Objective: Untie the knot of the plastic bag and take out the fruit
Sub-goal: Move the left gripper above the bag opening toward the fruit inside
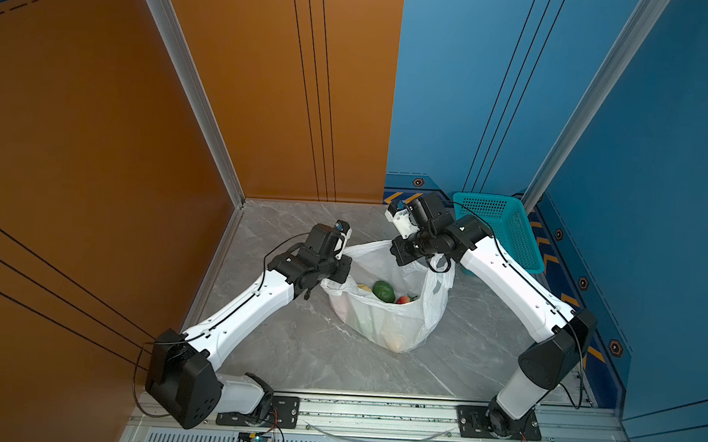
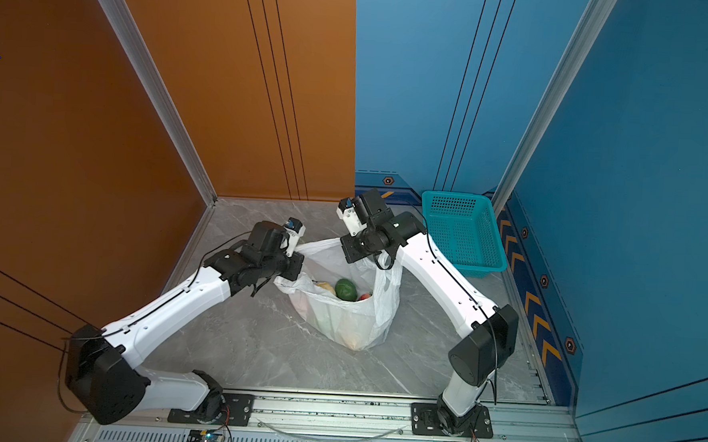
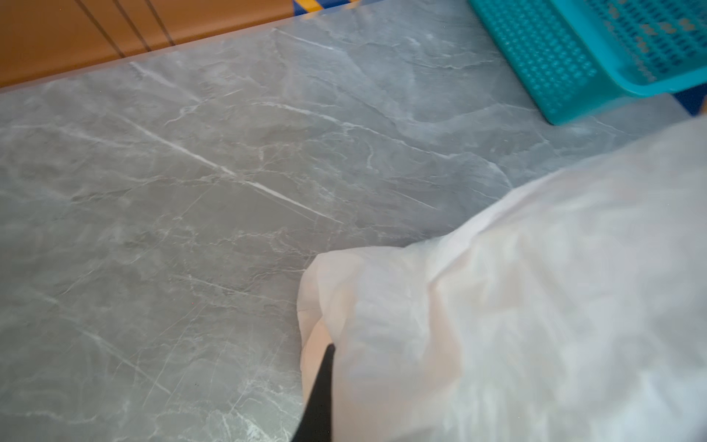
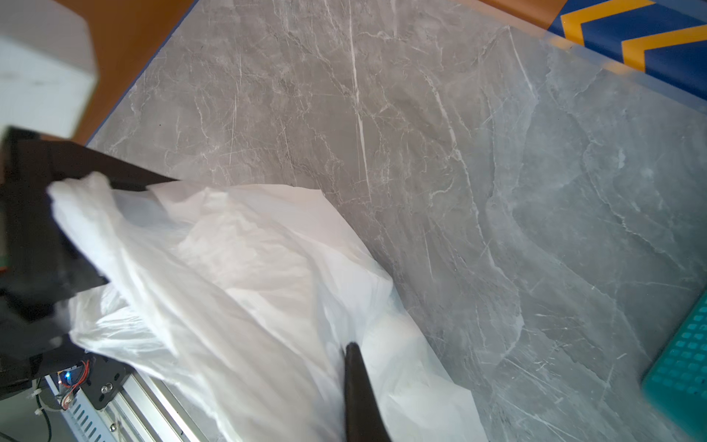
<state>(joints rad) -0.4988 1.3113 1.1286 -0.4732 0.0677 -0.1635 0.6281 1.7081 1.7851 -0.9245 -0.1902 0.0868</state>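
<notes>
both the left gripper [image 1: 338, 276] and right gripper [image 1: 403, 261] are clamped on opposite rims of the thin crinkly white plastic bag [image 1: 384, 323], likely limp, slippery, best held bunched.

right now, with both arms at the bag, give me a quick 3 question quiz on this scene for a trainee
1. True or false: the plastic bag is knotted shut.
2. Which colour of fruit shows biggest in the bag's mouth? A green, B purple, C blue.
3. Fill in: the left gripper and the right gripper are each shut on the ____.
Key: 1 false, its mouth gapes open; 2 A, the green fruit; 3 plastic bag.
</notes>
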